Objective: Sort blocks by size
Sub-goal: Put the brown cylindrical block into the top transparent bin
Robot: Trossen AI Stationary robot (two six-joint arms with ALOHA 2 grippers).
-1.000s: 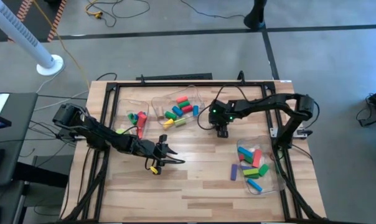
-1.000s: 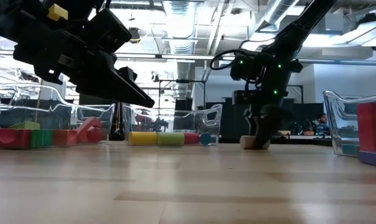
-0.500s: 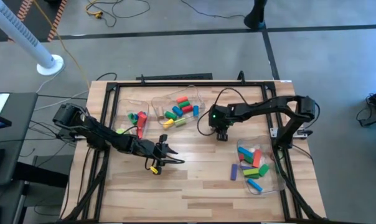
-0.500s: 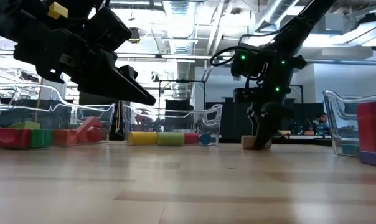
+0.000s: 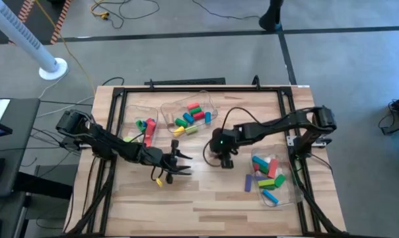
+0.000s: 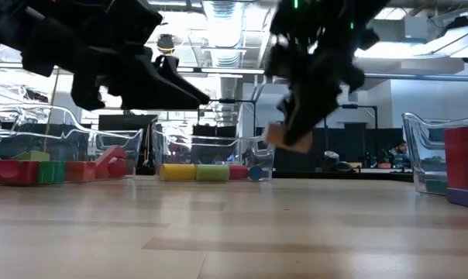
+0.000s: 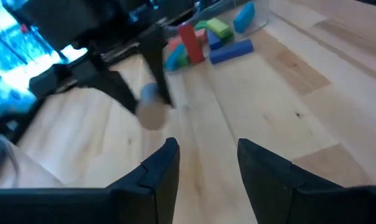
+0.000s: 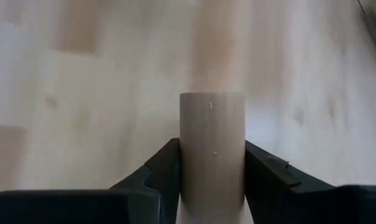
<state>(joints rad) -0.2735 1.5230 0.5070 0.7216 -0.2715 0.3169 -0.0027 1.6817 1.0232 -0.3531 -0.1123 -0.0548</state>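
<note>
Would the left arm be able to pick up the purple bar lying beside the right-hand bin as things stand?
Probably not easily. The purple bar lies on open wood, but the right gripper, shut on a plain wooden cylinder, hangs between it and the left gripper, whose fingers are open and empty.

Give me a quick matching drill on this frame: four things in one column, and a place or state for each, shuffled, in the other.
Things:
1. plain wooden cylinder
2. left pincer
3. purple block
4. yellow cylinder

Places or states:
A. lying on the bare table just outside the right-hand bin
B. clamped in the right pincer, lifted off the table
C. open and holding nothing, above the table's middle
D. lying in the middle bin, next to a green cylinder

Pairs: 1-B, 2-C, 3-A, 4-D
</note>
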